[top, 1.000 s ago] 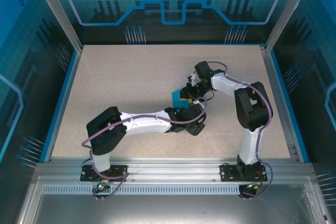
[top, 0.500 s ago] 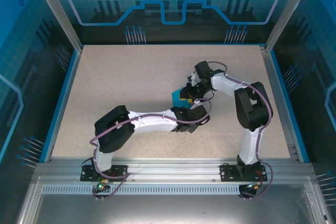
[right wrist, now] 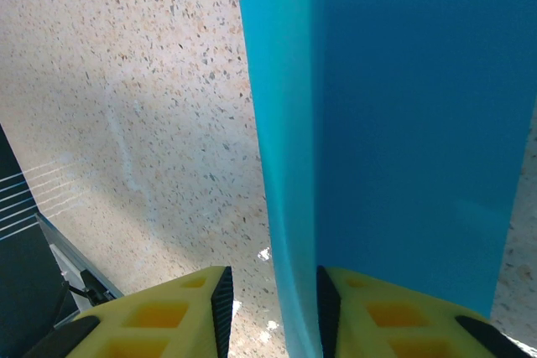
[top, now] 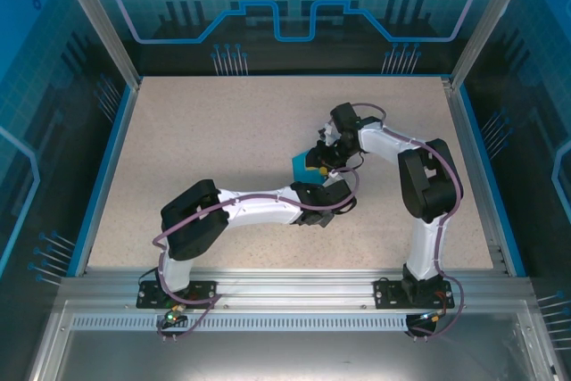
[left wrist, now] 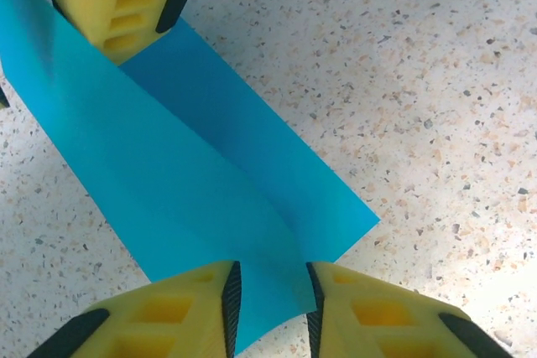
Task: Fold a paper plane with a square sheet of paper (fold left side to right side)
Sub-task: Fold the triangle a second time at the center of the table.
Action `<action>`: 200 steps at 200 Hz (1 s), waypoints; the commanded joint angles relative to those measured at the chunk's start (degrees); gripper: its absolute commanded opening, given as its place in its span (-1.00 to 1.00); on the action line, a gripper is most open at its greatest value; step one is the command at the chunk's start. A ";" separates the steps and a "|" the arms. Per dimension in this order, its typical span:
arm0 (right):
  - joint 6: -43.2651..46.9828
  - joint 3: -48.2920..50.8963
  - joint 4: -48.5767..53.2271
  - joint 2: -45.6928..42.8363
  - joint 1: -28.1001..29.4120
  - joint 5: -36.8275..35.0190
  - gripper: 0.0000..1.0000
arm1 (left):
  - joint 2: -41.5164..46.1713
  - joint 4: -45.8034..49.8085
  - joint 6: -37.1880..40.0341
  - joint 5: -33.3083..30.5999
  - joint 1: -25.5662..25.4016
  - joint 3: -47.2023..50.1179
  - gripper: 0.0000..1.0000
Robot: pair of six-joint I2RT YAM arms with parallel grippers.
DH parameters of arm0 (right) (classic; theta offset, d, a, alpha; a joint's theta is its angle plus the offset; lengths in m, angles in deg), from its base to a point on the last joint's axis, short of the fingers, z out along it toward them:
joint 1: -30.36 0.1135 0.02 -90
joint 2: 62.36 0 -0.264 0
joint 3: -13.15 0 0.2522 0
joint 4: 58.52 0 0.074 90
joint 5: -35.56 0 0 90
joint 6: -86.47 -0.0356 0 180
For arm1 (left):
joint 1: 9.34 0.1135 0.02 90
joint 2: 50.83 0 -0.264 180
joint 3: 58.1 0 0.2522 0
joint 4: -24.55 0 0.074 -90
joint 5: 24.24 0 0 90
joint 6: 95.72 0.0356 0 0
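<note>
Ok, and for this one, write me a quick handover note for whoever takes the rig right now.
Left tool: jaws narrowly apart, straddling an edge of the square sheet of paper; no clamp visible.
Right tool: jaws likewise apart, a raised flap between them.
Paper: mid-table, between both tools, lying on the speckled table.
Done: a fold is started; layers overlap and the flap stands up.
To do: flatten that crease, then probably the further folds; no dart shape yet.
</note>
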 commanded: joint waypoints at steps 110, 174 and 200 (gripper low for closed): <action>4.04 -10.07 5.87 -1.37 -4.45 0.87 0.20 | 3.16 -2.52 -1.70 6.74 1.65 1.99 -0.93; 8.14 -1.85 4.17 -11.87 -12.64 0.35 0.36 | 6.68 -6.85 -4.13 15.77 5.90 6.56 -0.94; 10.00 8.11 0.81 -17.17 -14.34 2.02 0.15 | 8.49 -8.88 -4.90 19.78 8.18 8.57 -0.93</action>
